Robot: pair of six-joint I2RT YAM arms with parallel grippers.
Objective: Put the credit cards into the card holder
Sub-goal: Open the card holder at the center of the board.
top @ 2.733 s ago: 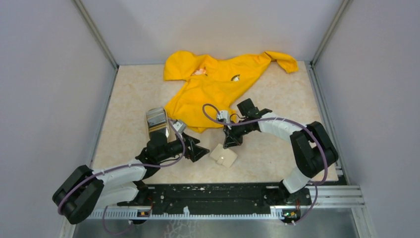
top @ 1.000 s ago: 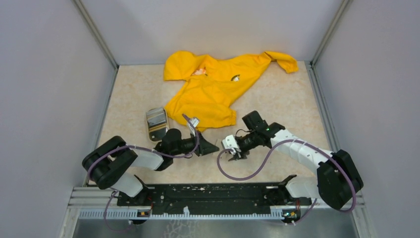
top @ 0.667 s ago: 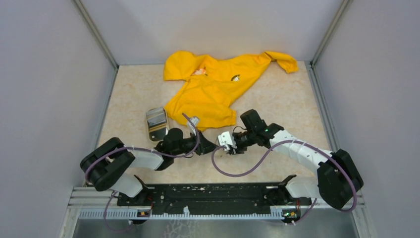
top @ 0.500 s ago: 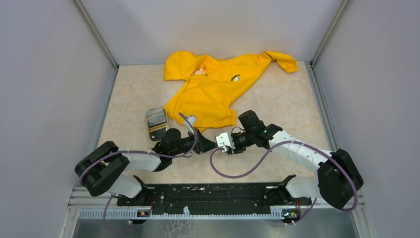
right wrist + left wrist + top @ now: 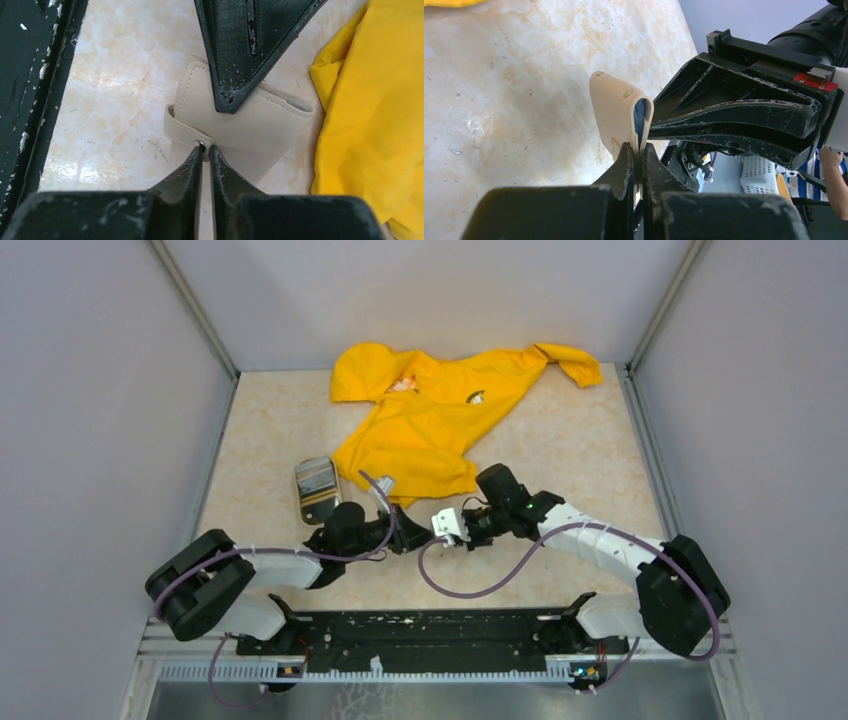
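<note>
Cannot make out the card holder [image 5: 616, 110] from above: buried where left gripper [image 5: 414, 539] and right gripper [image 5: 441, 531] meet tip to tip, just beside the yellow garment [image 5: 430, 420]. Well apart to the left, credit cards [image 5: 315, 480] stacked in a beige tray [image 5: 320, 516].

On the left wrist camera, pinched by its near edge between almost-closed fingers, standing on edge, long axis running away, bluish lining in the slit.

On the right wrist camera, narrow fingers clamped on the strap [image 5: 181, 131] by its snap; far side partly covered by the other arm's finger.
</note>
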